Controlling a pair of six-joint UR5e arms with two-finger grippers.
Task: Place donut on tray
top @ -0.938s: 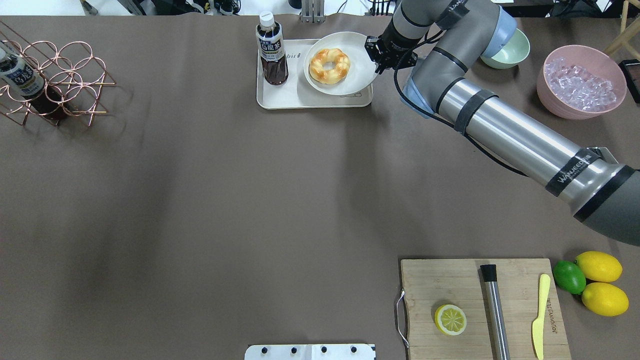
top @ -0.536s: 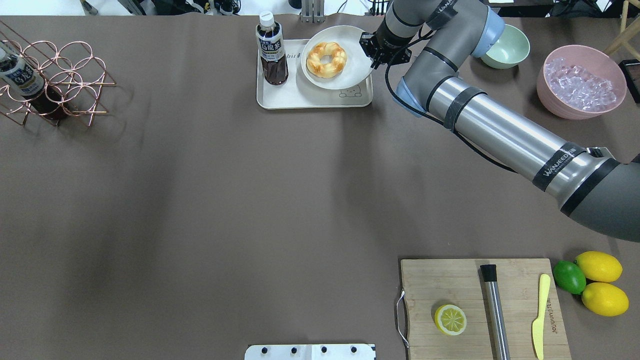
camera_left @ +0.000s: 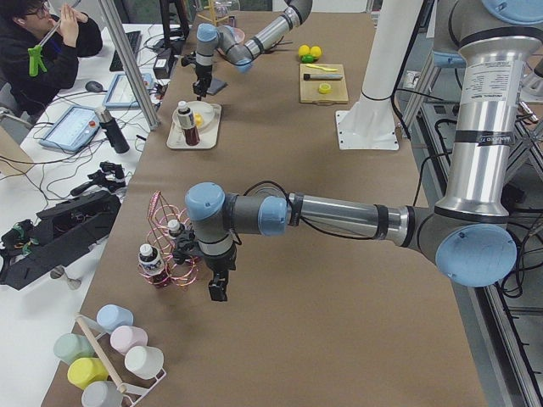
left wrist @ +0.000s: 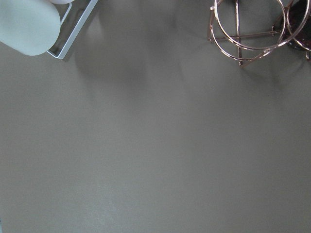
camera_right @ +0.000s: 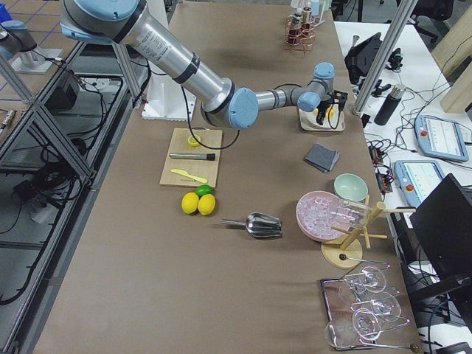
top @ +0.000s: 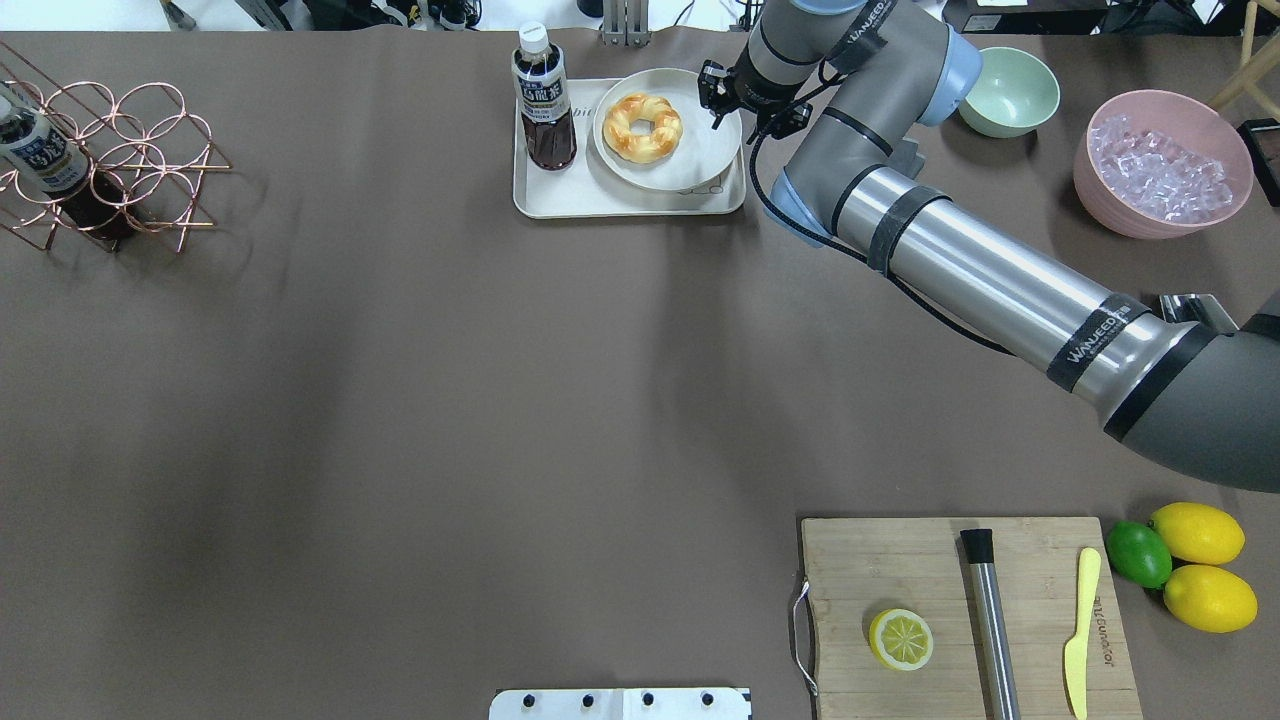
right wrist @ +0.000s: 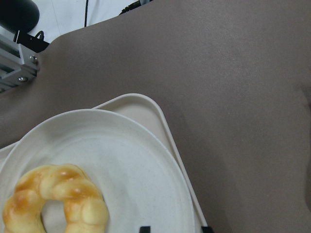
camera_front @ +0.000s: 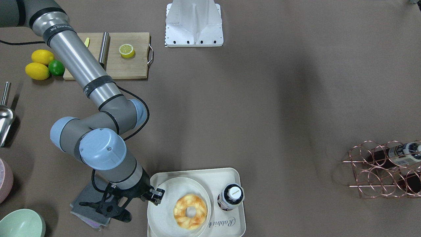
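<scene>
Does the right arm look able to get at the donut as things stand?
Probably yes: the right gripper is at the plate's rim, the donut lies uncovered, and the bottle stands on its far side.

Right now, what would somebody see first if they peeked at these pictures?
The golden donut on its white plate, sitting on the cream tray at the far edge of the table beside a dark bottle. The big silver right arm stretches across to it, jaws at the plate's rim.

One donut (top: 643,128); one tray (top: 560,200); one plate (top: 690,170); two lemons (top: 1197,533); one lime (top: 1138,553).
</scene>
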